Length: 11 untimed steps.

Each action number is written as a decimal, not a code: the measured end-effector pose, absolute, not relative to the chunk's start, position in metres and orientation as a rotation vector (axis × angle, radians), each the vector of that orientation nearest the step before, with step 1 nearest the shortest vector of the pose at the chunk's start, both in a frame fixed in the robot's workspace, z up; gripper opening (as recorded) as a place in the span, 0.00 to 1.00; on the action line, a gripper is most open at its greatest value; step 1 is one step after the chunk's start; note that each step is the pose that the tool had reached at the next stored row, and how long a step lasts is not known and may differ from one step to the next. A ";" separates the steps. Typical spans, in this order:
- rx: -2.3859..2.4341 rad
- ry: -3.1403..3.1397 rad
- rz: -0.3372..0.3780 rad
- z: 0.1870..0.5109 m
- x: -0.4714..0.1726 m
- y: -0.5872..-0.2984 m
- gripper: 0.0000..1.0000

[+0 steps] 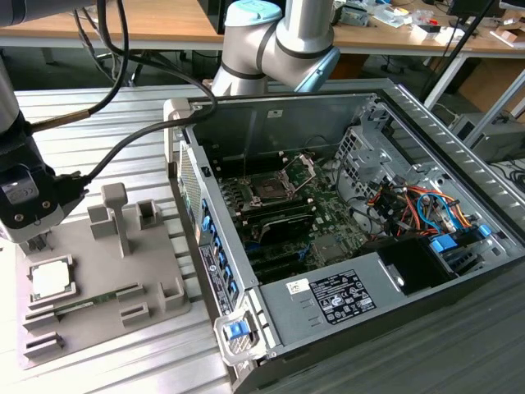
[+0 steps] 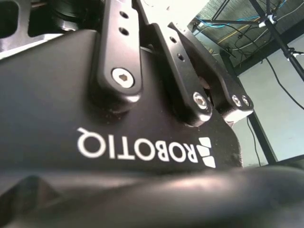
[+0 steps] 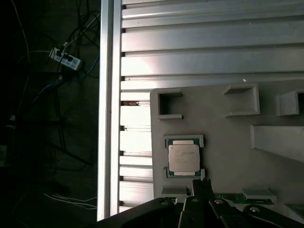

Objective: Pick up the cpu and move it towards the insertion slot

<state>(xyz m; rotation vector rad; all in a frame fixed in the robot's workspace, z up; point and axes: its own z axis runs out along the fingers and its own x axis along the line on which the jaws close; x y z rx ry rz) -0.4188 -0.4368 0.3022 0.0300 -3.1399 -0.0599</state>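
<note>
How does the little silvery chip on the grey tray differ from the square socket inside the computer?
The cpu has a pale silvery top; the insertion slot is dark inside a metal frame. The cpu lies on the grey holder plate outside the computer case; the insertion slot sits on the green board inside it. Both are square.

The cpu [image 1: 51, 281] sits on a tray [image 1: 94, 267], exterior view's left of the case [image 1: 262, 123].
</note>
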 end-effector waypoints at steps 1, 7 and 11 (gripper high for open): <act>0.030 -3.140 -0.060 0.302 -0.419 -0.437 0.11; 0.060 -3.139 -0.060 0.301 -0.419 -0.437 0.11; 0.064 -3.139 -0.060 0.301 -0.419 -0.437 0.11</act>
